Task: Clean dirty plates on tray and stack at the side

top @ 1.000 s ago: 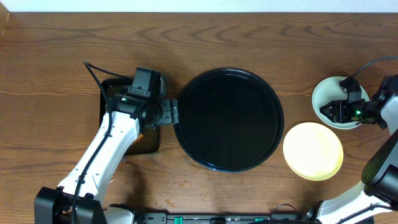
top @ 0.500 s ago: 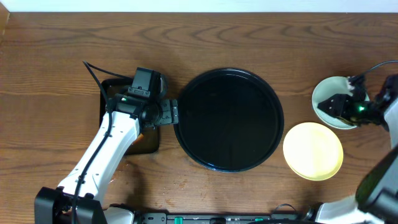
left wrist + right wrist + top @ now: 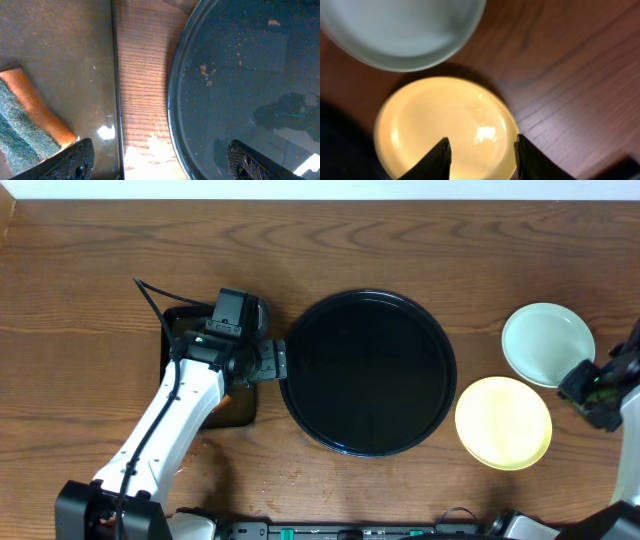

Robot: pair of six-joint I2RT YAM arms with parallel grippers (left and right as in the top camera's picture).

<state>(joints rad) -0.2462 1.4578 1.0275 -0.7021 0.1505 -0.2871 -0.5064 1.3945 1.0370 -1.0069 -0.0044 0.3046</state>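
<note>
The round black tray [image 3: 370,372] sits mid-table with no plates on it; in the left wrist view [image 3: 240,75] it carries small orange crumbs. A pale blue plate [image 3: 548,344] and a pale yellow plate [image 3: 503,422] lie on the table to its right. A third plate does not show separately. My right gripper [image 3: 578,387] is open and empty, hovering at the yellow plate's right edge [image 3: 445,125], with the blue plate [image 3: 405,30] beyond; its jaws [image 3: 482,160] hold nothing. My left gripper [image 3: 270,361] is open and empty, and its jaws [image 3: 162,162] span the tray's left rim.
A small black rectangular tray [image 3: 190,330] lies under my left arm. In the left wrist view it [image 3: 65,50] holds an orange and green sponge [image 3: 25,120]. A strip of bare wood separates the two trays.
My right gripper has drawn back from over the pale blue plate toward the front right, leaving the plate on the table. The left arm has not moved.
</note>
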